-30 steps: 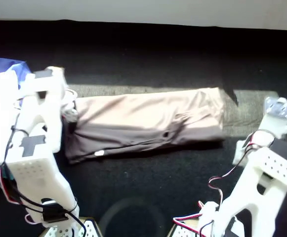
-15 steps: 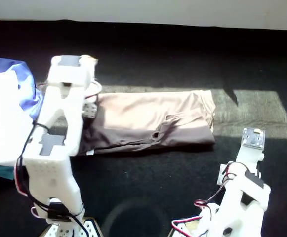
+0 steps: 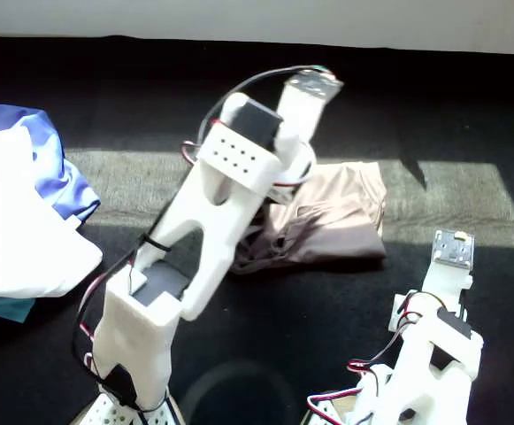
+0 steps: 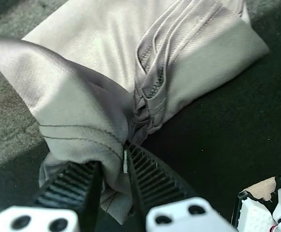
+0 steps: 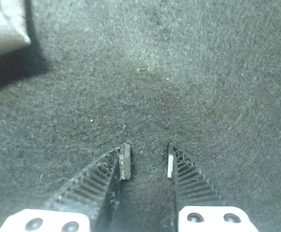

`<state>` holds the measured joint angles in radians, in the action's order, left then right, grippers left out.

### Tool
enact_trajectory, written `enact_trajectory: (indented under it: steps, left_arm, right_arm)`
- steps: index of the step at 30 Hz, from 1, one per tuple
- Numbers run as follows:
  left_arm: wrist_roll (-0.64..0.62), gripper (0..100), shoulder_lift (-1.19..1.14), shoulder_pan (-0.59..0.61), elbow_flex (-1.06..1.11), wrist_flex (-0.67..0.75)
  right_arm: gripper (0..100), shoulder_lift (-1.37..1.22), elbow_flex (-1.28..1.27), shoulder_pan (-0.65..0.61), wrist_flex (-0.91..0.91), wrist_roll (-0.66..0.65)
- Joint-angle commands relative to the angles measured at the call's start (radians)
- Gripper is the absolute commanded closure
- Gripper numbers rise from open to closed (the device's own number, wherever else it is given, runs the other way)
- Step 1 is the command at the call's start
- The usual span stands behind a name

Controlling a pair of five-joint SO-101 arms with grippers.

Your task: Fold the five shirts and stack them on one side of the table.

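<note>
I've got the left gripper (image 4: 112,159) pinching a bunched fold of the tan shirt (image 4: 106,43), raised above the rest of it. From above, my left arm (image 3: 212,221) lies right across the shirt's left part, so I can't see how much cloth sits under it. What shows is crumpled mid-table, half in sun.

The right gripper (image 5: 147,162) is spread, nothing between its fingers, resting on bare felt near the table's front right, apart from the shirt. A pale cloth corner (image 5: 5,24) peeks in at the edge of its wrist view.

At far left there's a pile (image 3: 26,230): white on top, blue behind, a teal sliver below. The frame cuts it off, so I can't count the shirts in it.

The table (image 3: 310,301) is black felt, with a sunlit band (image 3: 469,199) across it and a pale wall (image 3: 327,16) behind.
</note>
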<state>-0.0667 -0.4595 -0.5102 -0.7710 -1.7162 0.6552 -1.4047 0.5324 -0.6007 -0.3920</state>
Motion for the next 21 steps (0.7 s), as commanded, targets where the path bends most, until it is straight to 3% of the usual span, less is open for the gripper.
enact_trajectory:
  steps: [1,10,21]
  left_arm:
    - [0.000,99,0.007,-0.045,-0.044,0.074]
    - [-0.089,99,-0.188,-0.117,-0.050,0.120]
    - [-0.086,99,-0.351,-0.113,-0.130,0.175]
  right_arm:
    - [86.1,0.001,-0.021,0.008,0.016,-0.011]
    - [86.1,0.001,-0.021,0.008,0.016,-0.011]
    - [86.1,0.001,-0.021,0.008,0.016,-0.011]
